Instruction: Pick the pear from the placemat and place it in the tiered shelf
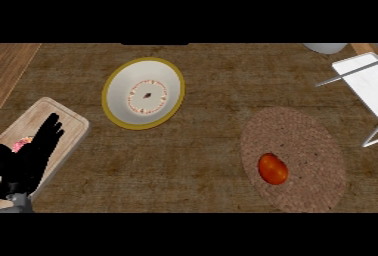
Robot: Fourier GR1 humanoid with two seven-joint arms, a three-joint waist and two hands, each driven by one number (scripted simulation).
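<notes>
A reddish-orange pear (272, 168) lies on the round woven placemat (303, 145) at the right of the counter, toward the mat's near left side. The white tiered shelf (360, 80) shows only in part at the right edge, beyond the mat. My left hand (31, 155) rests at the lower left with fingers straight and pointing up, over a wooden cutting board, far from the pear. My right hand shows nowhere in the head view.
A white plate with a yellow rim (144, 92) sits at the centre left. A wooden cutting board (55, 125) lies at the left with a pinkish item (22, 143) partly hidden by my hand. A grey object (325, 47) peeks in at the top right.
</notes>
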